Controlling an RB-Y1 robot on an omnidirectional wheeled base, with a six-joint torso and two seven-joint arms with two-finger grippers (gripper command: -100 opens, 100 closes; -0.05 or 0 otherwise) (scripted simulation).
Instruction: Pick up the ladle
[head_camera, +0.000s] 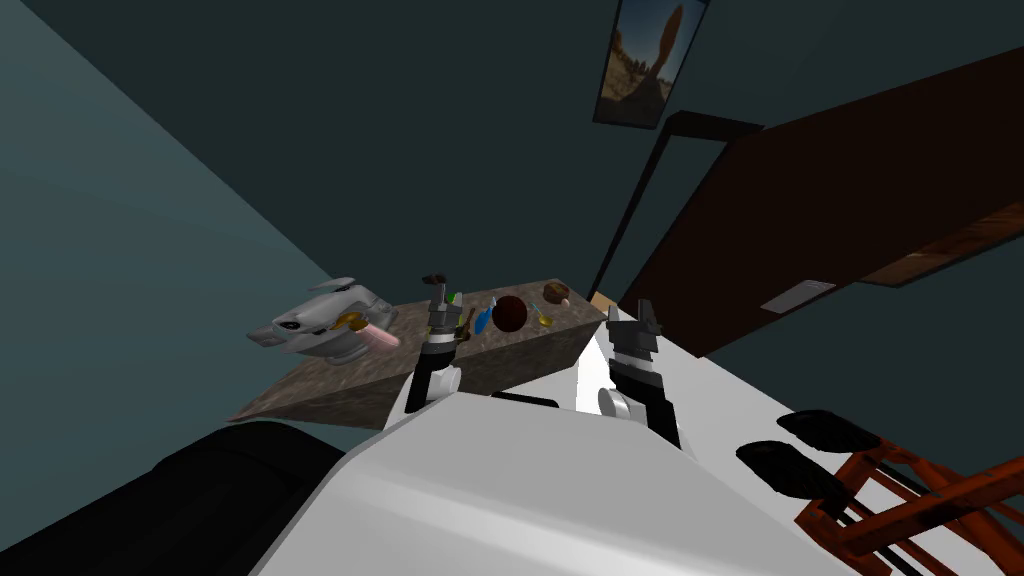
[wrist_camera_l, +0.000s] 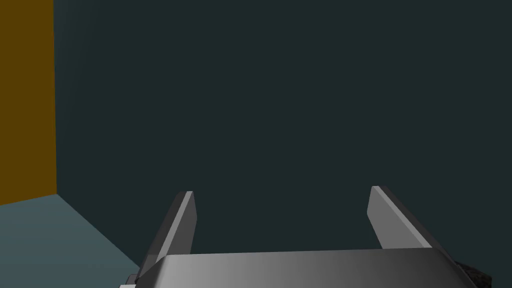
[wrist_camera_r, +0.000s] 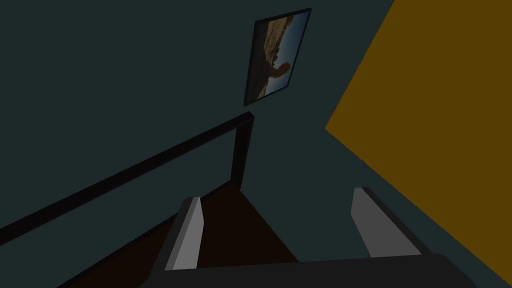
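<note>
The left gripper (head_camera: 437, 296) is being held open and empty over a speckled brown countertop (head_camera: 330, 385). A small dark scoop-headed ladle (head_camera: 435, 278), hard to make out, is being shown just beyond its fingertips. The right gripper (head_camera: 632, 312) is likewise being held open, well aside.

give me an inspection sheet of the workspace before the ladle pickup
surface: brown speckled counter ahead, things crowded towards its far side
job's things: ladle, too small to tell apart among the small things by the left arm
clutter: grey-white appliance at the counter's left; dark brown ball; blue thing; green thing; yellow thing; brown round thing
grippers: left gripper open, raised over the counter, holding nothing; right gripper open, beside the counter's right end, holding nothing
cables: nothing seen
surroundings: dark teal walls, framed picture, dark brown panel, red-orange frame at the right
</note>
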